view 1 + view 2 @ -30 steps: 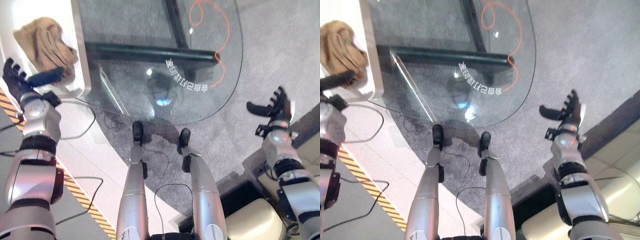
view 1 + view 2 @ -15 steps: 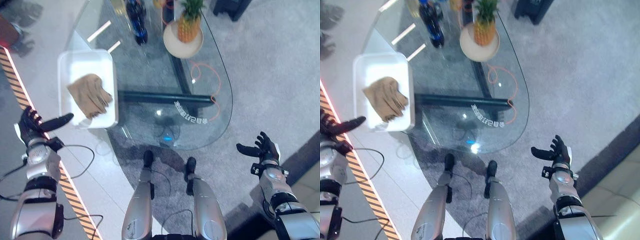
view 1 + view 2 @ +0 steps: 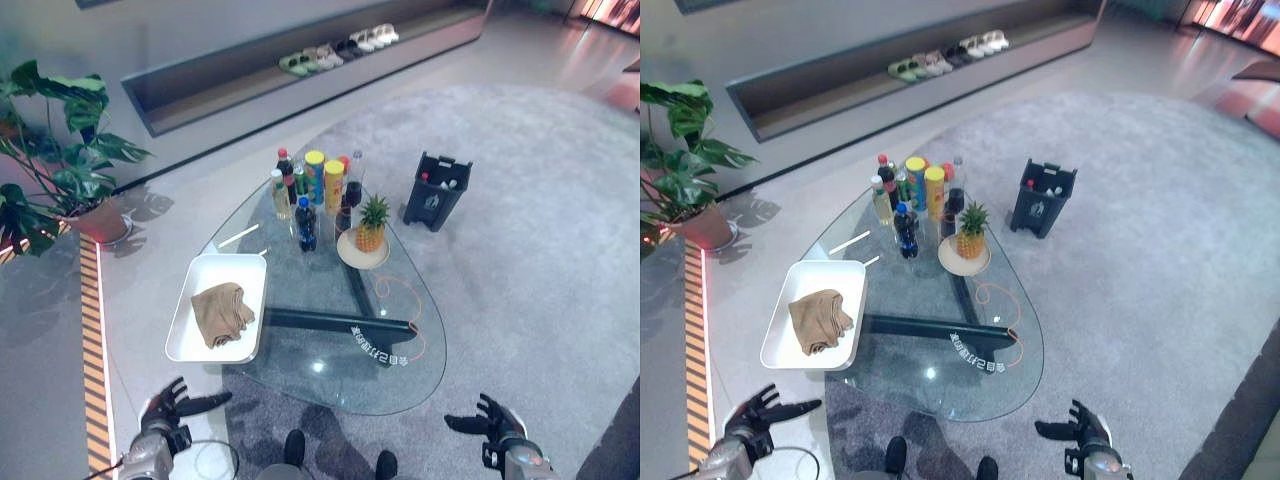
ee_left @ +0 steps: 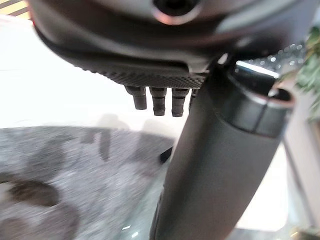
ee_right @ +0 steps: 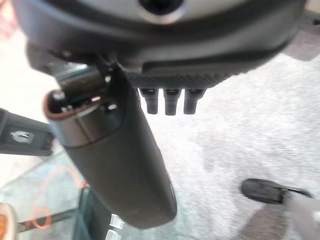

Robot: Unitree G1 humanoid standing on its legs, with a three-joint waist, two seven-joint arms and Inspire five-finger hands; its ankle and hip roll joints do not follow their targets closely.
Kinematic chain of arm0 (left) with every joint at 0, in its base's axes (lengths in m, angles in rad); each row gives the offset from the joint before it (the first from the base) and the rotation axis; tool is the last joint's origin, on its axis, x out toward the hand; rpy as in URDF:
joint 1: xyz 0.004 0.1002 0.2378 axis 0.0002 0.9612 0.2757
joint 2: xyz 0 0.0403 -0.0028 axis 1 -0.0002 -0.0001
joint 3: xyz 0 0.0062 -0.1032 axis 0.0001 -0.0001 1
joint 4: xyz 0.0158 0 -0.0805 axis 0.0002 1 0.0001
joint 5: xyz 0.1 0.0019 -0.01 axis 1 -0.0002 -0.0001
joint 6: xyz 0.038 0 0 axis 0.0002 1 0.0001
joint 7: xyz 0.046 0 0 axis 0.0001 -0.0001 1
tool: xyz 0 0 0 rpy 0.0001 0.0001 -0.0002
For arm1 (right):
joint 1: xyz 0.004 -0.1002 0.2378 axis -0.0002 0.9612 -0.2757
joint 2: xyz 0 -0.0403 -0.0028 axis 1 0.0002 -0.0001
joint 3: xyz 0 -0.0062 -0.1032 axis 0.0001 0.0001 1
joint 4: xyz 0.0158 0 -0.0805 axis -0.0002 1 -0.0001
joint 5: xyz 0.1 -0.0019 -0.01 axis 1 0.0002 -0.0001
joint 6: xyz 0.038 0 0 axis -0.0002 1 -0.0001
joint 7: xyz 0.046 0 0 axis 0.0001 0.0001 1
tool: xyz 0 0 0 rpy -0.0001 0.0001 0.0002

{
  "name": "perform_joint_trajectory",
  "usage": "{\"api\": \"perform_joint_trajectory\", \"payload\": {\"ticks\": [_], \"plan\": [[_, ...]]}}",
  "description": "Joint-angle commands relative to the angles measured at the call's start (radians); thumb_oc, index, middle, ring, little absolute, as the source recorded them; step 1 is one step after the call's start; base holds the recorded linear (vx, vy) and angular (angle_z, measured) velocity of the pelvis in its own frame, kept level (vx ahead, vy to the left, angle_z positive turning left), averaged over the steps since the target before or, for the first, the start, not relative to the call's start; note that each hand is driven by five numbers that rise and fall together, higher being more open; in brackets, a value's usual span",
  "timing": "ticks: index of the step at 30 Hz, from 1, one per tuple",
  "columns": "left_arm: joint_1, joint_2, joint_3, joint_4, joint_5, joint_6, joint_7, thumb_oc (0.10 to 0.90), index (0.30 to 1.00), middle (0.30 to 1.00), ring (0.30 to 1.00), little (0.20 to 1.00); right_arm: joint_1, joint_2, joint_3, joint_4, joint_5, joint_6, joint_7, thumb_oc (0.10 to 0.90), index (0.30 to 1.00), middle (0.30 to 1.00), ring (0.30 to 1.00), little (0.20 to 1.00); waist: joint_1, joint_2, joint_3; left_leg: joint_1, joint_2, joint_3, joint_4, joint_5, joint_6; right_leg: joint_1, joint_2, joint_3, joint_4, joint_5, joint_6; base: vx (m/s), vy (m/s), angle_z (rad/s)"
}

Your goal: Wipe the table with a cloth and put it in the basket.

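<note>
A crumpled tan cloth (image 3: 221, 312) lies in a shallow white basket (image 3: 190, 331) on the left end of the glass table (image 3: 330, 355). My left hand (image 3: 170, 410) hangs low beside the table's near left corner, fingers spread and straight, holding nothing. At the lower right, my right hand (image 3: 492, 424) is held over the grey carpet, open and empty too. Both hands are well short of the cloth. The left wrist view shows straight fingers (image 4: 159, 100) and thumb above the carpet.
Several bottles and cans (image 3: 310, 195) and a pineapple on a plate (image 3: 368, 240) stand at the table's far end. A dark crate (image 3: 436, 190) sits on the carpet to the right. A potted plant (image 3: 60, 165) stands at the left, and shoes line a far ledge (image 3: 335, 52).
The whole picture has pulled far back and up, so the camera has moved: the full table and room now show. Both hands stay open and empty at the bottom corners.
</note>
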Motion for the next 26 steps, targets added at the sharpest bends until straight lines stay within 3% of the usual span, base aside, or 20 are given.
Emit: {"api": "perform_joint_trajectory", "payload": {"ticks": [1, 10, 26], "plan": [[-0.029, 0.025, -0.008, 0.064, 0.084, -0.036, -0.026, 0.8, 0.9, 0.9, 0.9, 0.9, 0.008, -0.023, 0.004, 0.034, -0.06, 0.004, 0.018, 0.8, 0.9, 0.9, 0.9, 0.9, 0.007, -0.001, -0.054, 0.06, -0.011, 0.061, 0.004, -0.084, 0.003, -0.044, -0.004, 0.046, 0.063, 0.01, 0.0, 0.09, 0.006, -0.03], [0.002, -0.024, -0.071, 0.135, 0.157, 0.01, -0.068, 0.8, 0.9, 0.9, 0.9, 0.9, 0.022, 0.012, 0.039, 0.113, -0.127, 0.044, 0.026, 0.8, 0.9, 0.9, 0.9, 0.9, 0.003, 0.001, -0.07, 0.105, -0.003, 0.063, 0.001, -0.101, 0.005, -0.004, 0.0, 0.048, 0.053, 0.004, -0.002, 0.05, 0.007, -0.04], [0.009, -0.046, -0.107, 0.15, 0.167, 0.029, -0.069, 0.8, 0.9, 0.9, 0.9, 0.9, 0.018, 0.026, 0.065, 0.138, -0.141, 0.046, 0.035, 0.8, 0.9, 0.9, 0.9, 0.9, 0.0, 0.004, -0.074, 0.121, 0.003, 0.058, 0.0, -0.109, 0.003, 0.018, -0.001, 0.054, 0.027, 0.016, 0.002, 0.01, 0.001, -0.03]]}}
